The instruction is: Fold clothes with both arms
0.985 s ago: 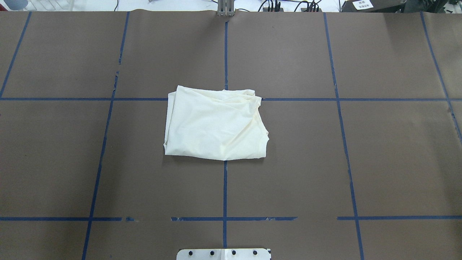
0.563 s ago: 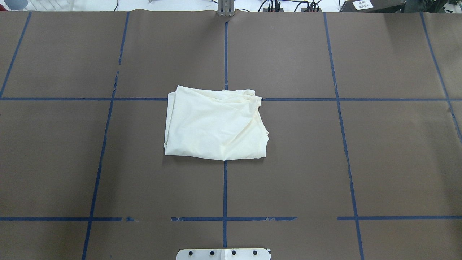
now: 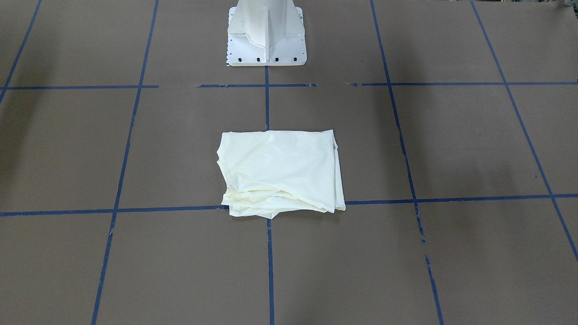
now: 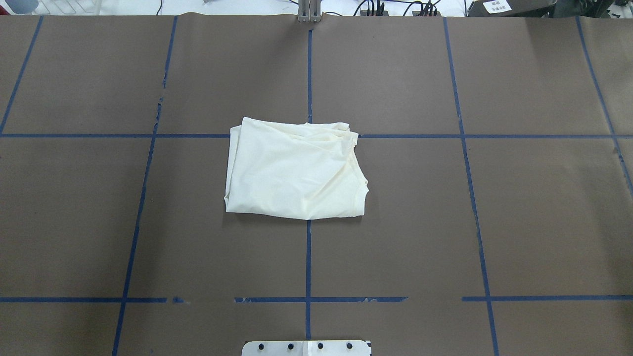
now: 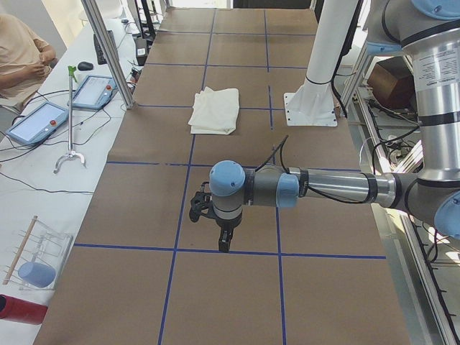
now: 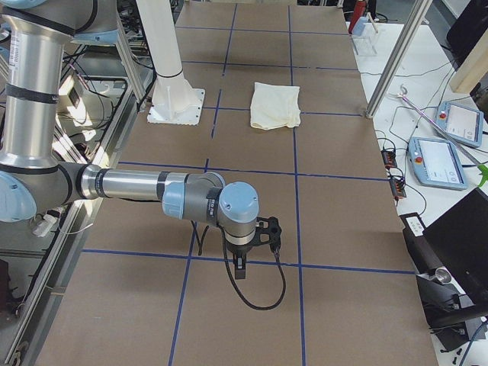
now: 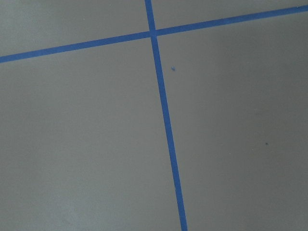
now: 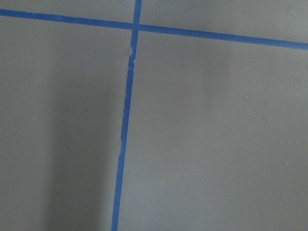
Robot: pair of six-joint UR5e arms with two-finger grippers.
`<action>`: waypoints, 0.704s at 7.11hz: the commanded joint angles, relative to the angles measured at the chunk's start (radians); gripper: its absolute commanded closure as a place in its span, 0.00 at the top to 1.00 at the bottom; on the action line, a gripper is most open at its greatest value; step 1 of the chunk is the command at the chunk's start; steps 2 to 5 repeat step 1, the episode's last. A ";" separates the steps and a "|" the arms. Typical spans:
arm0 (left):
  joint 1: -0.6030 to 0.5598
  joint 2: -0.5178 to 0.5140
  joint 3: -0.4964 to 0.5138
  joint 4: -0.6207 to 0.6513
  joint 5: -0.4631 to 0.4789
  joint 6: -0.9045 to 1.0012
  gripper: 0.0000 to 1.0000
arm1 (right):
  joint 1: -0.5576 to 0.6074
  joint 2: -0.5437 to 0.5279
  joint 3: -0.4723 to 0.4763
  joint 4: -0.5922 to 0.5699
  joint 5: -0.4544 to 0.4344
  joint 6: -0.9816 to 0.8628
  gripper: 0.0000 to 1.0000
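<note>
The cream shirt (image 4: 296, 170) lies folded into a rough rectangle at the middle of the brown table, plain side up; no print shows. It also shows in the front-facing view (image 3: 282, 174), the left view (image 5: 215, 109) and the right view (image 6: 276, 105). My left gripper (image 5: 223, 243) hangs over bare table far from the shirt, at the table's left end. My right gripper (image 6: 240, 268) hangs the same way at the right end. Both point down and hold nothing visible; I cannot tell if they are open or shut. Both wrist views show only table and blue tape.
The white pedestal base (image 3: 266, 40) stands at the robot's side of the table. Blue tape lines (image 4: 308, 257) grid the brown table cover. A seated operator (image 5: 18, 57), teach pendants (image 5: 36, 122) and an aluminium post (image 5: 108, 50) are beyond the table's far edge.
</note>
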 commanded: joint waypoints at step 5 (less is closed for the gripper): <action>0.000 0.000 0.000 0.002 0.000 0.000 1.00 | 0.000 -0.007 0.004 -0.002 0.005 0.007 1.00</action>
